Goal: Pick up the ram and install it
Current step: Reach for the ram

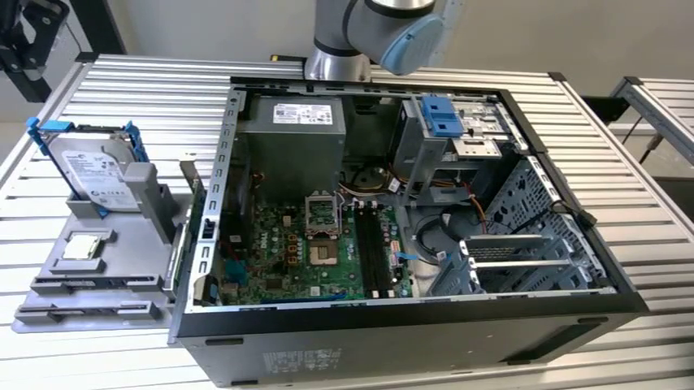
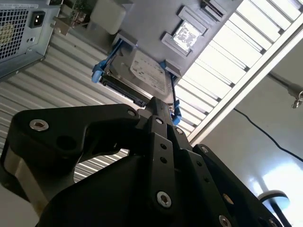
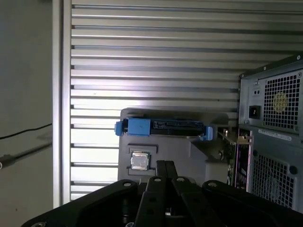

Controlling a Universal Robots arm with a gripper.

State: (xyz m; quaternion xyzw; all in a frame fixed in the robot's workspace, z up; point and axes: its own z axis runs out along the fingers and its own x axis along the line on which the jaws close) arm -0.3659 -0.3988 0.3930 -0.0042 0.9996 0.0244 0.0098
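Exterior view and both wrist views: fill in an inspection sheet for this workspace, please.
Surface: slatted metal table.
Job's things: ram cannot be told apart; open computer case lies on its side, motherboard exposed.
Clutter: grey fixture holding a hard drive with blue rails and a silver chip.
Grippers: gripper shut, holding nothing, pointed toward the fixture, apart from it.
Cables: wires inside the case; dark cable past the table's edge.
Surroundings: second slatted table at the exterior view's right.
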